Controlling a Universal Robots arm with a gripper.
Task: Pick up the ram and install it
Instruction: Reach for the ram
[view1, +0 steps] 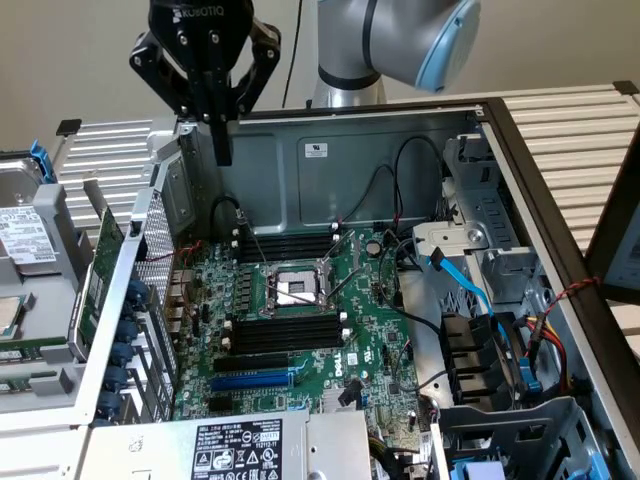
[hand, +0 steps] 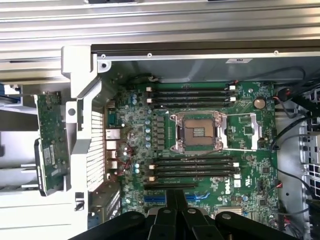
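Note:
The ram (view1: 98, 280) is the low green strip with black chips in the grey holders, at the exterior view's far left; the taller green board by the case's wall, with a pale label (hand: 50, 137) in the wrist view, is an expansion card. My black gripper (view1: 222, 150) hangs above the case's back corner, higher than the ram and to its right, with its fingers shut together and nothing between them. In the wrist view the fingertips (hand: 169, 200) sit over the motherboard's blue slots. Black empty memory slots (view1: 285, 335) (hand: 192, 167) lie on both sides of the CPU socket (view1: 292, 290).
The open computer case (view1: 330, 150) holds the motherboard, with black cables and a blue cable (view1: 470, 290) on the exterior view's right. A perforated metal wall (view1: 155, 290) stands between the ram and the board. A power supply (view1: 240, 450) lies in front. Other parts (view1: 25, 240) sit at far left.

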